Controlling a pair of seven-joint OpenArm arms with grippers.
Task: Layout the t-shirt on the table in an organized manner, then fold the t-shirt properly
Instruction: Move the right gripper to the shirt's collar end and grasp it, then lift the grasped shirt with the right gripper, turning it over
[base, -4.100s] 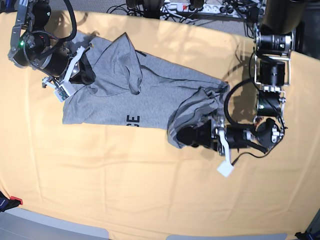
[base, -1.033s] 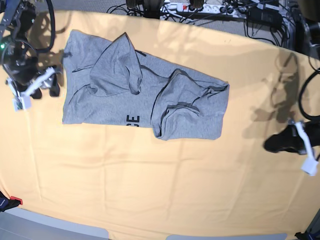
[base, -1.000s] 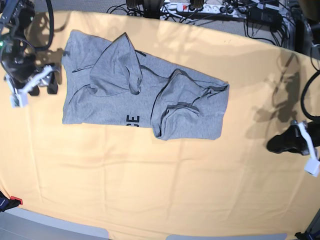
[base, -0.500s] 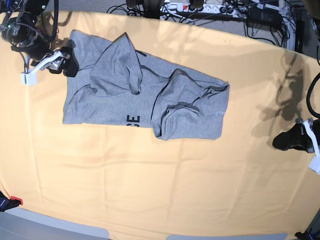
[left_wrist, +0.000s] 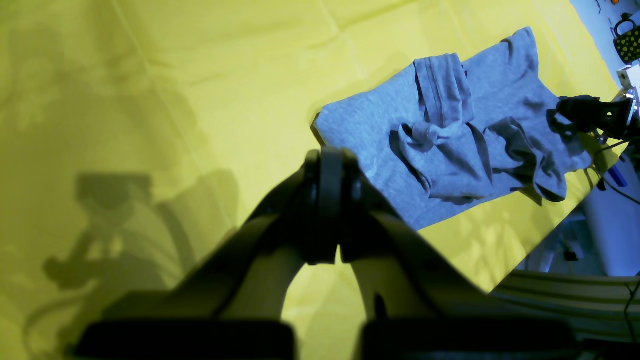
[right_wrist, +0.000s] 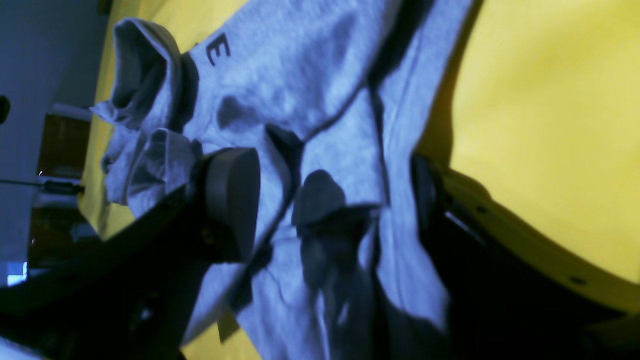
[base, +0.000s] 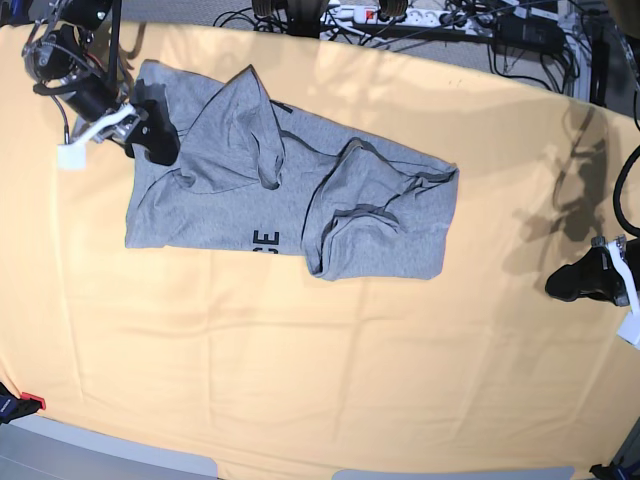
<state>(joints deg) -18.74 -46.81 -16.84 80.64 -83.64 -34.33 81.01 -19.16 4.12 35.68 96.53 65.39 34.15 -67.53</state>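
Loads of bare table (base: 300, 380) in front of and to the right of the t-shirt (base: 290, 190) — easy passing there. Back edge is cramped — cables and a power strip (base: 360, 14) sit just behind it.

Overhead light: bright and even over my desk (base: 300, 380) in the base view, with colours warm and true.
Sun patches: pale streaks along the top edge of the base view.
Shadows: a soft arm shadow at the right of the base view; a large blurred arm shadow at the left of the left wrist view.
Colour cast: both wrist views run yellow-green on the cloth and blue on the t-shirt (base: 290, 200).
Focus: my left tool (left_wrist: 330, 215) is a dark, blurred silhouette up close; my right tool (right_wrist: 325, 200) is equally soft and underexposed.
Distortion: the desk edges bow in the base view.
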